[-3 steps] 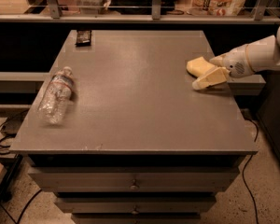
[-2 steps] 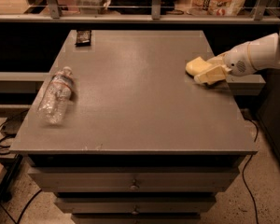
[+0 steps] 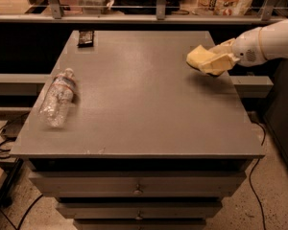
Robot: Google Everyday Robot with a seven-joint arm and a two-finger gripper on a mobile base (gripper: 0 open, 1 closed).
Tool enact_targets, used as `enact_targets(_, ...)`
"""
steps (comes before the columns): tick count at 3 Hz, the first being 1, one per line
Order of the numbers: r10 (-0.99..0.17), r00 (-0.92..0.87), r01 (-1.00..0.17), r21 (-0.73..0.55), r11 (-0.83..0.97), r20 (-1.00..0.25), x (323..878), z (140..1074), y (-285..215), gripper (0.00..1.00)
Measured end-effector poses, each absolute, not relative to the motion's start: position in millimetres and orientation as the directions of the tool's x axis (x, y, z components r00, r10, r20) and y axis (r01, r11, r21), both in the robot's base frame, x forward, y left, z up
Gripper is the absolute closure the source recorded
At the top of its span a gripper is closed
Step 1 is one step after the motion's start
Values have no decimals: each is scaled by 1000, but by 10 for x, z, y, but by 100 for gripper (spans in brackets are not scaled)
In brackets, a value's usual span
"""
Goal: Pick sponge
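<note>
Since a second ago the sponge (image 3: 197,58) has come up off the table (image 3: 134,109) near the right edge, toward the far right corner. It then lay on the surface; now a soft shadow lies beneath it and it seems to hang just clear of the top. The gripper (image 3: 212,59) has risen with it, reaching in from beyond the right edge with its arm (image 3: 273,40) nearly level. Its fingers (image 3: 223,46) are closed on the sponge, one on the near side and one on the far side, so the foam sticks out toward the table's middle. That side-on hold suits a soft block: squeezing the thick faces keeps it from slipping out. The pick looks nearly done, though the lift is low and foam can spring loose if the squeeze is slack.

The bottle (image 3: 57,97) lies on its side by the left edge, well apart from the gripper. A small dark object (image 3: 85,37) sits at the far left corner. Both are as they were.
</note>
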State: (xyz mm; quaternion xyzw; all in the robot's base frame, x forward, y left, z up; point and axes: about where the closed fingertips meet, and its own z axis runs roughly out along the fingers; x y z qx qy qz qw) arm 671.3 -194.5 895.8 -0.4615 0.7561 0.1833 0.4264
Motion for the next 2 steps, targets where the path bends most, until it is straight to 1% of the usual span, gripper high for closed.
enact_targets(1, -582, -38, -870, -260, 420, -813, 6594, 9792, -1704, 100)
enact_targets(2, -582, -38, -870, -260, 420, -813, 6594, 9792, -1704, 100)
